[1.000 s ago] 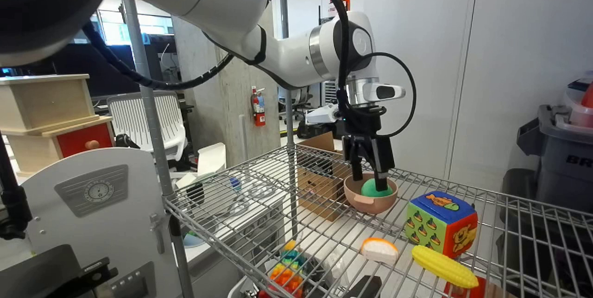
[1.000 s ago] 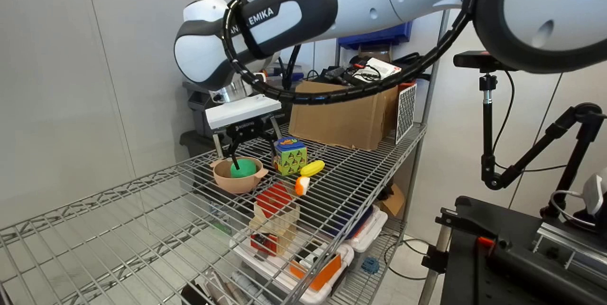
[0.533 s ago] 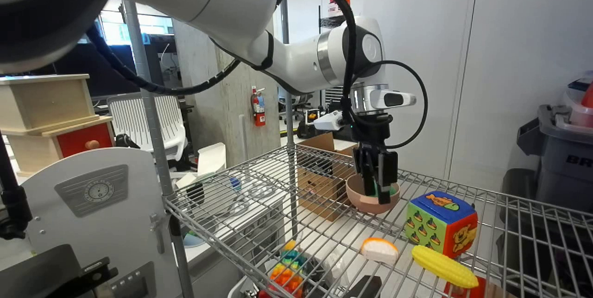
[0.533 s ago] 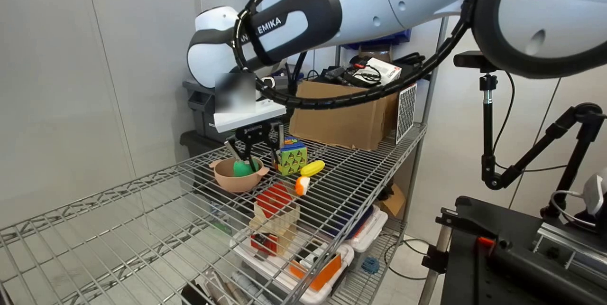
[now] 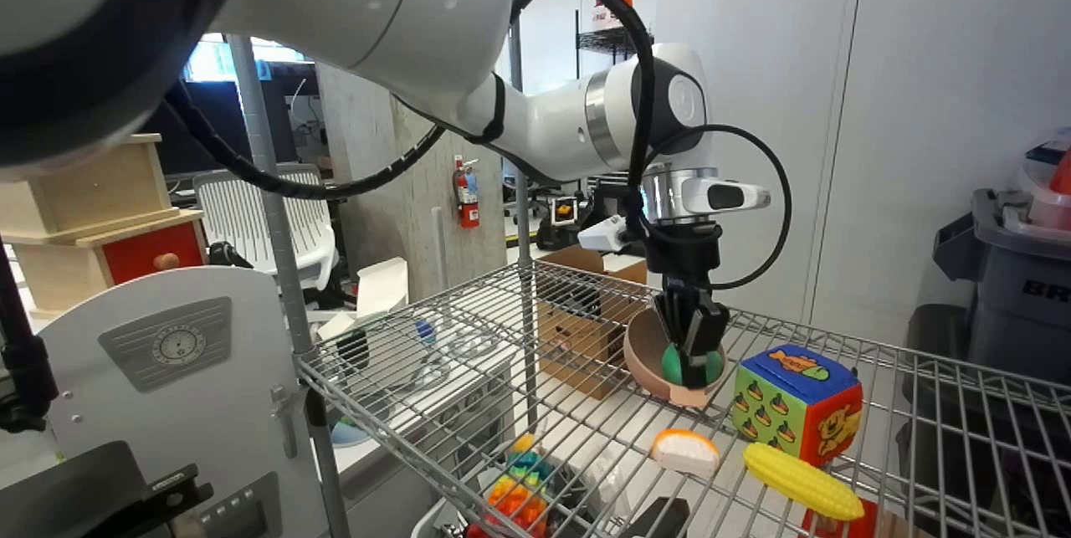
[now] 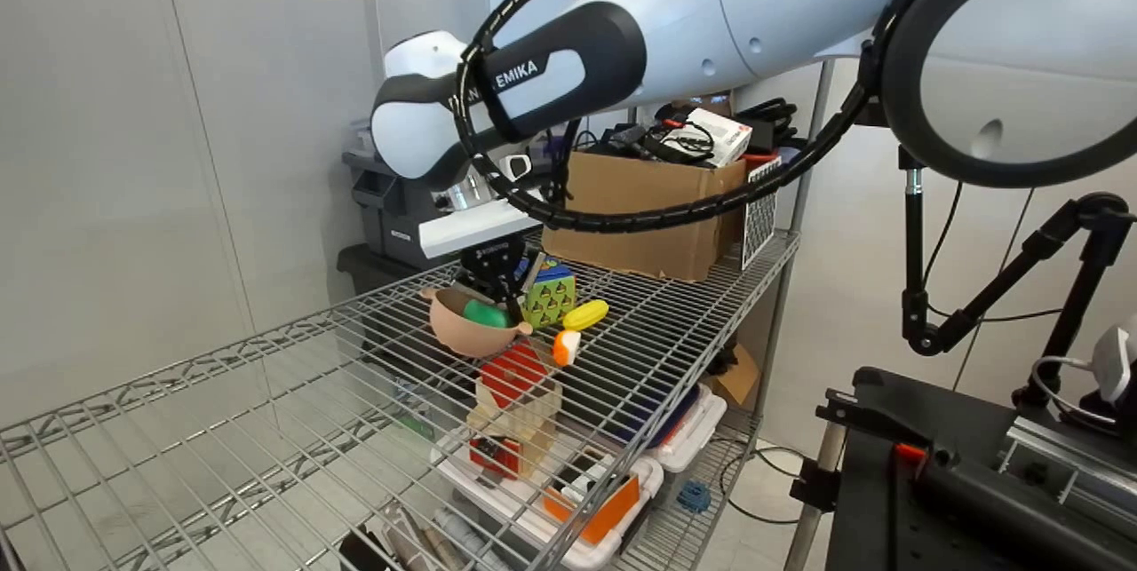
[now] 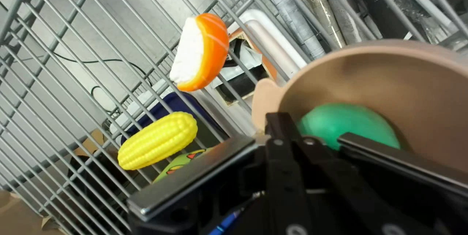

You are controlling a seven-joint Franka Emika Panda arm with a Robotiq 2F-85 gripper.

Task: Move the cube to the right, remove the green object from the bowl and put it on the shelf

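Lower right, wrist view: gripper (image 7: pixel 293 129) closed beside green ball (image 7: pixel 351 121) in bowl (image 7: pixel 384 70); removal, seemingly underway, likely needs spread jaws.

Both exterior views reach me evenly lit, with the pale wall (image 5: pixel 753 145) shading off softly. In an exterior view a window (image 5: pixel 209 61) glares almost white at upper left, and beside it I see the nearest arm section (image 5: pixel 151 44) blurred along its lower edge. My wrist view is rougher: the green ball (image 7: pixel 351 123) looks smeared, the bowl (image 7: pixel 413 81) is soft, with shadow pooling inside, and the bottom centre sinks to near black. The white face of the orange slice (image 7: pixel 201 54) nearly clips, while the yellow corn (image 7: pixel 157 140) comes through crisp.
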